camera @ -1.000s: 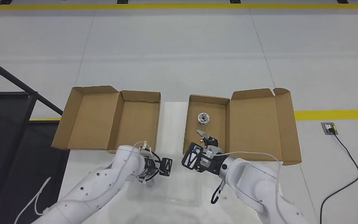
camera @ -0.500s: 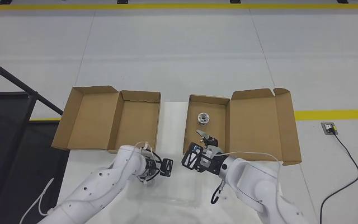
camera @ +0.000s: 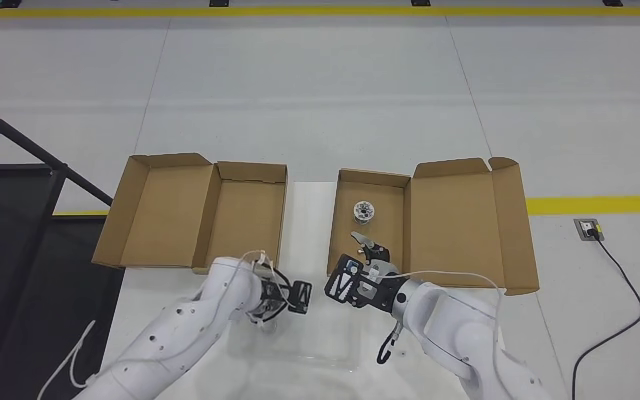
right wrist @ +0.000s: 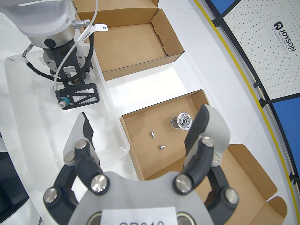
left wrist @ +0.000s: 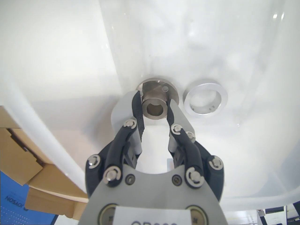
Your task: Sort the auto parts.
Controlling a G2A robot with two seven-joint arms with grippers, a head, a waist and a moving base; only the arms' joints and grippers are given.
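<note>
Presently, item by item:

1. Left claw [left wrist: 153,108]: clenched on the neck of a flanged metal hub [left wrist: 155,87], one pad on each side of the collar. We judge that the neck is chosen because it is easier to grip than the wide flange. The hub is at a corner of the clear tray [left wrist: 187,36]. We cannot tell whether it is lifted off the tray floor.
2. Flat ring [left wrist: 205,98]: lying on the tray floor just beside the hub, untouched. It is probably a later pick.
3. Right claw [right wrist: 144,120]: released, jaws wide, grasping nothing. It hangs above the tray's end next to the right box [right wrist: 131,141], and we judge that it is waiting clear of the other arm.
4. Right box contents: a spool-shaped part [right wrist: 181,121] and two small screws [right wrist: 152,134], apart from one another. They appear already sorted.
5. Left box [right wrist: 131,43]: bare inside, on the counter [camera: 310,215] alongside the tray. We judge it the likely destination for the hub.
6. Writing: a white cable tag [right wrist: 99,27], a sticker on each claw base, and a logo on the dotted board [right wrist: 264,54]. All carry print, which we do not transcribe.
</note>
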